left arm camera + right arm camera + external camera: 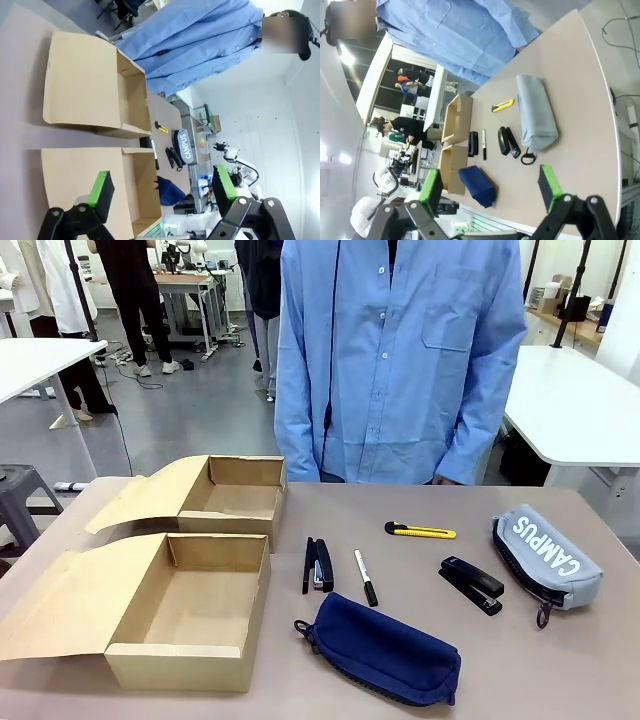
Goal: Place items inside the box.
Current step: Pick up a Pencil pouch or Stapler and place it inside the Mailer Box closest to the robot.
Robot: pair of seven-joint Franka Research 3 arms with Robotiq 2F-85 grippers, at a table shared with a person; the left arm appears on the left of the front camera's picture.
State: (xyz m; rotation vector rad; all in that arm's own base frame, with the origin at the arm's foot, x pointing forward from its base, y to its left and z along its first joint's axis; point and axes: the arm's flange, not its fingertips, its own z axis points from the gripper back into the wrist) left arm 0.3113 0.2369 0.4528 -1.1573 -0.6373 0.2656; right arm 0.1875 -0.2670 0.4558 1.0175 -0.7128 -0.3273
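Left jaws and right jaws gape wide, empty. The light blue pouch [536,112] lies ahead of the right jaws, long axis pointing away; the box [180,668] sits leftward.

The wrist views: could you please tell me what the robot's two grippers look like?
The left gripper and the right gripper look alike: two black fingers on jointed black links with round pivots, each tipped with a bright green pad. I see no markings on them.
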